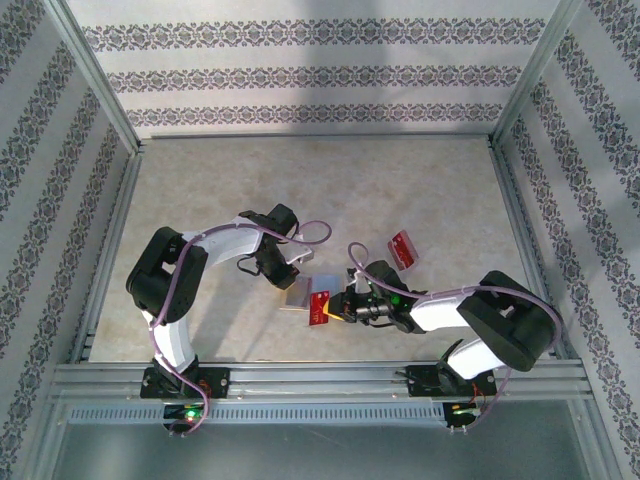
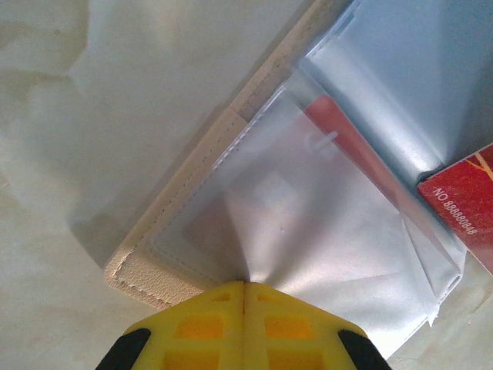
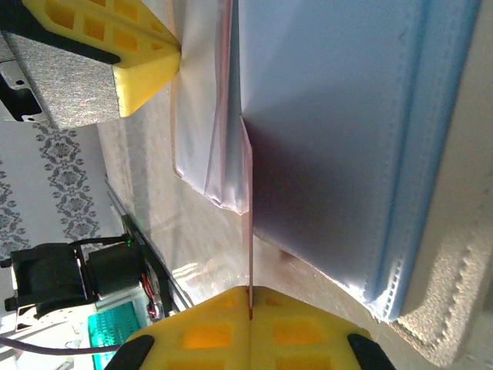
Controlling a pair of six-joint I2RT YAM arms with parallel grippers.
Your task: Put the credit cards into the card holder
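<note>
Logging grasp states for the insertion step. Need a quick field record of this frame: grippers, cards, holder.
left gripper: shut on clear pocket
right gripper: shut on red card, card's end at the pocket
card holder: open, lying on table between the arms
second red card: flat on table, right of holder, untouched

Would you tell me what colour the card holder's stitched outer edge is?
Tan-beige card holder edge; best in the left wrist view.

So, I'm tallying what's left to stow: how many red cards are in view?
2. One red card lies on the table, beyond the right gripper. The other is pinched in that gripper at the open card holder. Others may hide inside its pockets.
</note>
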